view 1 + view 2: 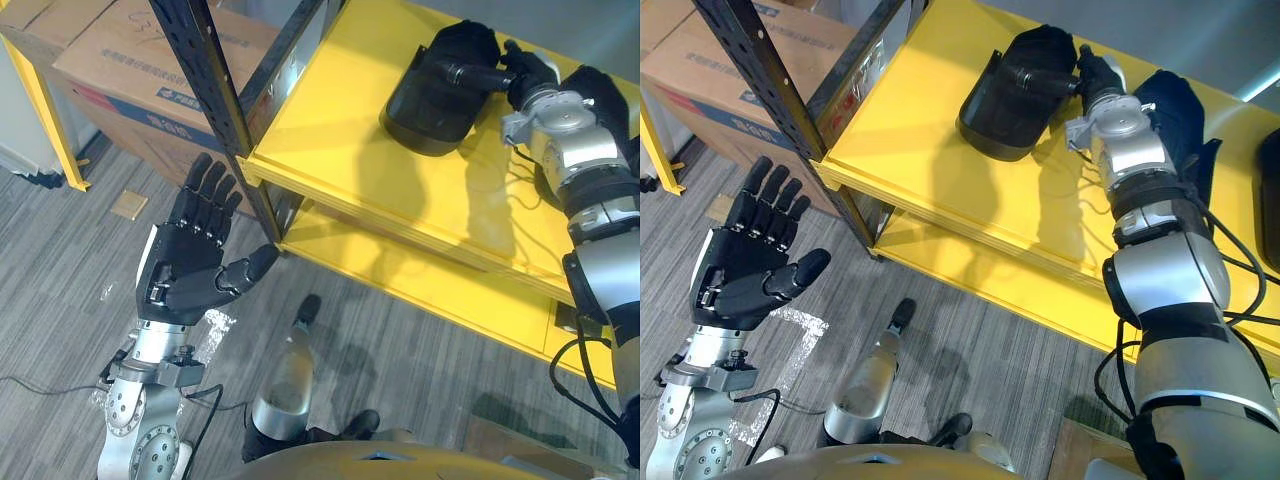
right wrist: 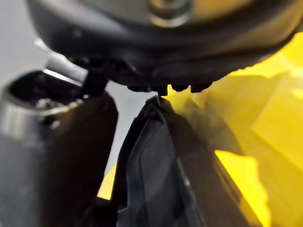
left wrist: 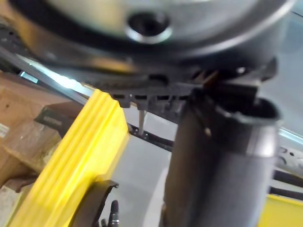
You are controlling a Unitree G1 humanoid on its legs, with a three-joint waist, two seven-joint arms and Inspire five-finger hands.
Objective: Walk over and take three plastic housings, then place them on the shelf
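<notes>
**Asker:** Which step are you at?

**Me:** The placing. I stand at the yellow shelf (image 1: 340,140). A cardboard box (image 1: 130,60) sits beyond my left robot hand, past the shelf's black post (image 1: 212,80). One plastic housing (image 1: 425,105) lies on the upper board, right at the fingertips of my right robot hand (image 1: 528,72). Its thumb and fingers are open at the housing.

**Asker:** And the other one?

**Me:** My left robot hand (image 1: 185,260) is open and empty, palm up, over the floor just short of the post.

**Asker:** What does the next move call for?

**Me:** The housing looks set down, so I'd draw straight back without dragging it toward the board's edge. A dark shape lies behind my right forearm, and I cannot tell whether it is another housing.
</notes>
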